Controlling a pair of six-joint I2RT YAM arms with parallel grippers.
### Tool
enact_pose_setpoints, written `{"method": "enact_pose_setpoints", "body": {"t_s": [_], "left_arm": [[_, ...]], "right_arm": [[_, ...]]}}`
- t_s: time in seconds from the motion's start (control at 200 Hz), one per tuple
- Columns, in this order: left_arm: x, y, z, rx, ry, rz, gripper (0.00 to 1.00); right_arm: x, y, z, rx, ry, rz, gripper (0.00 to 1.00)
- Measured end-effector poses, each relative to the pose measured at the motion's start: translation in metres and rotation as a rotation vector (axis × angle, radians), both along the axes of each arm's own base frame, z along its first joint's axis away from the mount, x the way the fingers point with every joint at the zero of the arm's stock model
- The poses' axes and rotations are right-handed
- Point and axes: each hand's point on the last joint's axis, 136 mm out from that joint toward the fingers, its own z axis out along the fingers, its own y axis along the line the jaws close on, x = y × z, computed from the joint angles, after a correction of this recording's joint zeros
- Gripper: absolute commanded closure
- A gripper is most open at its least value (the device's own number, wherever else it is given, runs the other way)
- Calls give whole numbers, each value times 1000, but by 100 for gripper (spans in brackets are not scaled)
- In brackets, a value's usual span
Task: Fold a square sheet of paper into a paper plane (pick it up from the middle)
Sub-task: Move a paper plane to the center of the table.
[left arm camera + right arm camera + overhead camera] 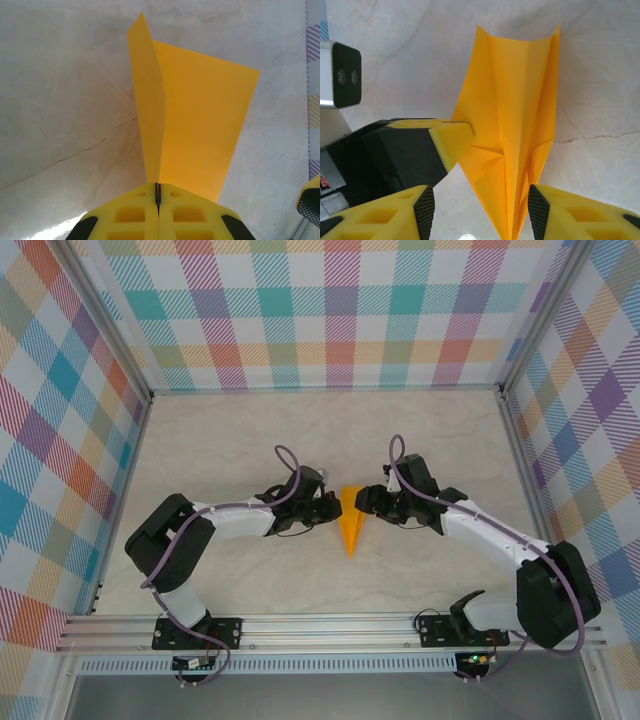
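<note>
My left gripper is clamped tight on the paper plane, holding it mid-table between my 2 arms; right gripper jaws apart, straddling the plane, not gripping.

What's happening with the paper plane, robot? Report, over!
Left pincer shut on paper plane. Right pincer open, fingers either side of it. Nothing in the way. Over.
</note>
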Motion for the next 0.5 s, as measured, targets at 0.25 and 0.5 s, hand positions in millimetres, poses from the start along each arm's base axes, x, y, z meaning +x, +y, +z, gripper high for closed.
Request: {"method": "enact_pose_setpoints", "body": {"t_s": [0.25,0.5], "left_arm": [[1,2,-6,-15,10,23,100],[-2,7,-13,-16,23,34,100]], "right_arm": [[-2,10,-27,-23,75,16,49],[0,16,-34,-23,85,29,51]]}}
